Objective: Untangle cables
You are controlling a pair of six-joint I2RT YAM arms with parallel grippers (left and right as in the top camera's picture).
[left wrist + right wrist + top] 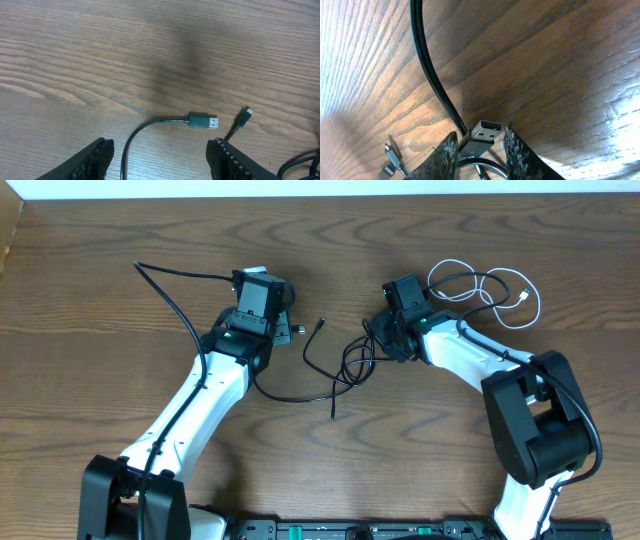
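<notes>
Wood-grain table [100,290] is bearing black cables [352,358] tangled at centre and a white cable [537,305] at two o'clock, while the right gripper [479,144] is closing on one black USB plug [487,131] and the left gripper [159,146] is hanging open, so drawing that end gently free is likely coming next.

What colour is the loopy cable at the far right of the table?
White. The white cable shows best in the overhead view.
</notes>
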